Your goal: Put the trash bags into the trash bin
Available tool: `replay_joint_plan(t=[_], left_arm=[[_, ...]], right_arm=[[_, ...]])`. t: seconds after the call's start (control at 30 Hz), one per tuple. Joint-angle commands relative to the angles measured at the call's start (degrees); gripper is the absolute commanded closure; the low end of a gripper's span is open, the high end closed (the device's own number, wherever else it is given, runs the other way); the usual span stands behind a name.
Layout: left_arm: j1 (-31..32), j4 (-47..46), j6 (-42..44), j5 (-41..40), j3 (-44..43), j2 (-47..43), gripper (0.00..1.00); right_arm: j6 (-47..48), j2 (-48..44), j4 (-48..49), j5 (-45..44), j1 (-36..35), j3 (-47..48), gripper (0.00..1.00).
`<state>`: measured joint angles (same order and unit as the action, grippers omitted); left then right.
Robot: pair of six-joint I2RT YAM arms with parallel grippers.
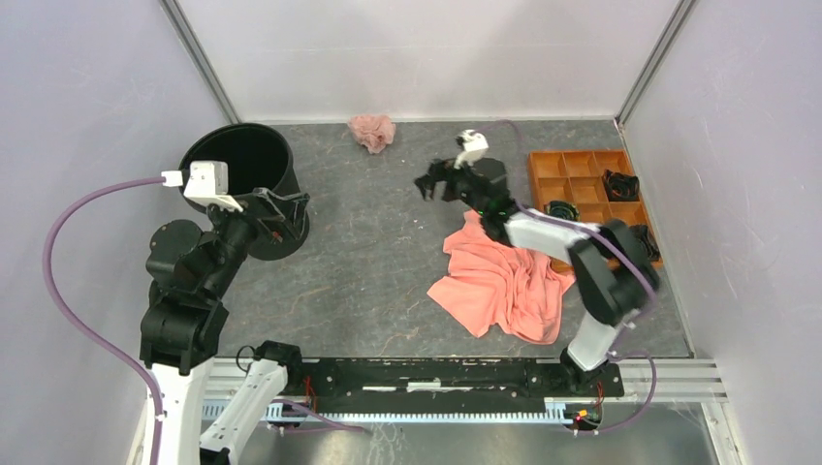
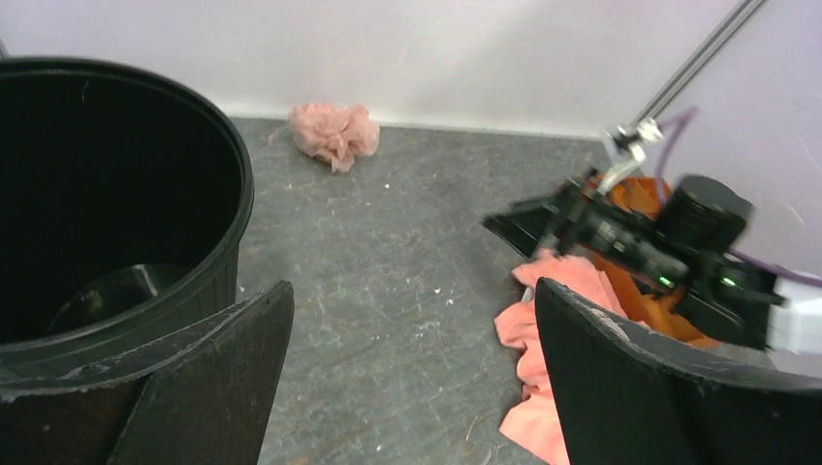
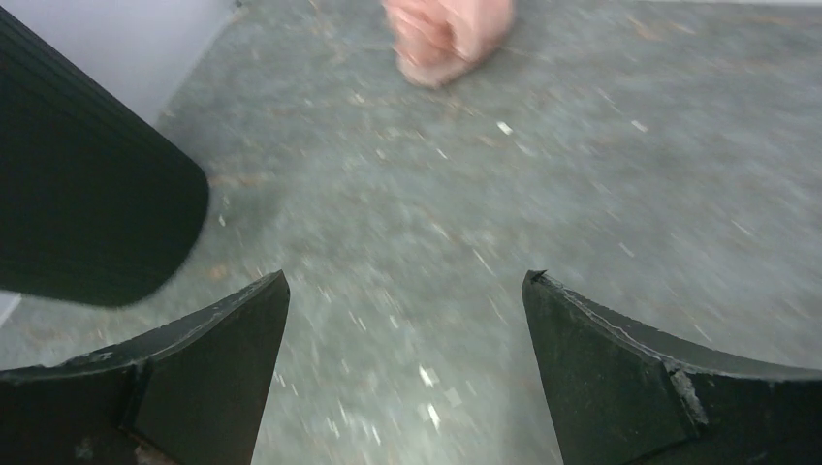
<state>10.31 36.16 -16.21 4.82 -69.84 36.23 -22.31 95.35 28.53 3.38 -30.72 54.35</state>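
The trash bag (image 1: 372, 131) lies crumpled in a pale pink wad against the back wall; it also shows in the left wrist view (image 2: 334, 133) and at the top of the blurred right wrist view (image 3: 448, 29). The black trash bin (image 1: 237, 160) stands at the back left, its rim (image 2: 237, 194) just left of my left gripper (image 1: 291, 218) (image 2: 412, 286), which is open with nothing between its fingers. My right gripper (image 1: 431, 179) (image 3: 405, 276) hovers open over bare floor, right of and nearer than the bag, with the bin's wall (image 3: 87, 194) to its left.
A coral-orange cloth (image 1: 504, 281) (image 2: 543, 339) lies rumpled under the right arm. An orange compartment tray (image 1: 591, 184) holding black parts sits at the back right. White walls close in the back and both sides.
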Motion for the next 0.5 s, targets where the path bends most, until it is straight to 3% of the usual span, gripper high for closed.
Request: replay_joint_plan(t=[0.0,0.3,0.47], left_arm=[[-0.42,1.59,-0.15,0.57,0.40,-0.33,0.00],[-0.46,-1.04,-2.05,4.20,2.42,0.06,0.00],[-0.46,-4.67,-2.06,6.00,3.48,1.90,0.00]], right_arm=[[-2.40,14.17,12.52,-5.25,-5.50,15.64,0.02],[-5.13,36.96,11.72,-24.02,-7.69,39.36,0.02],[-8.44,52.84,3.31,-24.89,-6.57,63.43,0.03]])
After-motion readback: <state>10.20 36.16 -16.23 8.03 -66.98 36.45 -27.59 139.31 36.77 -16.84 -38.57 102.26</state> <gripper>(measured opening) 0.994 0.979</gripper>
